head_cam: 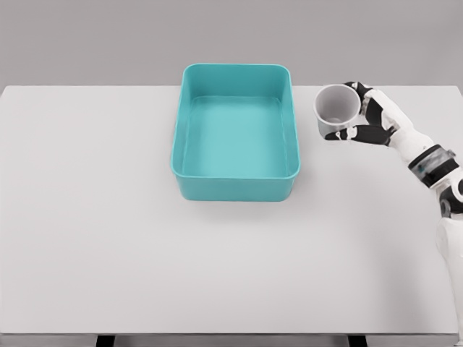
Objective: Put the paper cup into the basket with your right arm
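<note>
Sitting open on the tabletop, the teal basket waits; just right of its rim the right hand pinches the paper cup (tilted, mouth toward camera), which may clip the wall or slip.

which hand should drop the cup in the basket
Right. The right hand already grips the grey paper cup, just right of the teal plastic basket. No left arm is in view.
</note>
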Available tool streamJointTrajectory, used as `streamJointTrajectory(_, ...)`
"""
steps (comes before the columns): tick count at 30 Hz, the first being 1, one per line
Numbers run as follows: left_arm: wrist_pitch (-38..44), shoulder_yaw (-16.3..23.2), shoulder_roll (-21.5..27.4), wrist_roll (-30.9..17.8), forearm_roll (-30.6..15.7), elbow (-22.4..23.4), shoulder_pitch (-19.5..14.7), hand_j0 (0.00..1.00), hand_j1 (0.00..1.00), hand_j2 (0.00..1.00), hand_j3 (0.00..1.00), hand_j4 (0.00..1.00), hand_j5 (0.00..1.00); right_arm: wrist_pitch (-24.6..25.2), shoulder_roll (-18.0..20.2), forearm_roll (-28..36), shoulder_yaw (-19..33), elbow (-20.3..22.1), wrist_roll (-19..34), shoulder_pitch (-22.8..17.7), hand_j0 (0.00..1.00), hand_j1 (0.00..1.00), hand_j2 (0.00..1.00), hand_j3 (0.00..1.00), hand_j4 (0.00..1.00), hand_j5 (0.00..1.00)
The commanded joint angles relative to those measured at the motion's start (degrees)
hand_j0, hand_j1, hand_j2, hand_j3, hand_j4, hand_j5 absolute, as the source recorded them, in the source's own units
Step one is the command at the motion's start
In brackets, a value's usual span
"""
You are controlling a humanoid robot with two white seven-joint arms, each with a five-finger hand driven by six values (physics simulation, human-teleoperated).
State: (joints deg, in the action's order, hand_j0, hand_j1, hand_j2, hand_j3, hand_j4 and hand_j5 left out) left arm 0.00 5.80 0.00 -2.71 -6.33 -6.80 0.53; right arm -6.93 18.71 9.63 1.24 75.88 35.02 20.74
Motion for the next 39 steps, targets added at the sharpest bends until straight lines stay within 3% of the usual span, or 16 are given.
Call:
streamJointTrajectory(1,0.00,0.00,0.00,-0.01,0.00,-0.05,0.00,1.00,1.00,1.00,1.00,1.00,1.00,-0.71,-0.34,-0.76,-0.19,0.05,-0.02,0.00,0.48,0.48,0.48,0.48,0.48,0.48)
streamJointTrajectory(21,0.00,0.00,0.00,-0.01,0.00,0.03,0.00,1.00,1.00,1.00,1.00,1.00,1.00,-3.09,-3.95,-10.16,-4.41,-0.03,-0.02,7.65,0.48,0.48,0.48,0.48,0.48,0.48)
streamJointTrajectory(30,0.00,0.00,0.00,-0.01,0.00,0.04,0.00,1.00,1.00,1.00,1.00,1.00,1.00,-4.05,-7.38,-18.42,-6.25,-0.39,-0.02,10.90,0.48,0.48,0.48,0.48,0.48,0.48)
streamJointTrajectory(39,0.00,0.00,0.00,-0.01,0.00,-0.05,0.00,1.00,1.00,1.00,1.00,1.00,1.00,-5.55,-7.55,-24.13,-9.68,-0.12,-0.02,12.48,0.48,0.48,0.48,0.48,0.48,0.48)
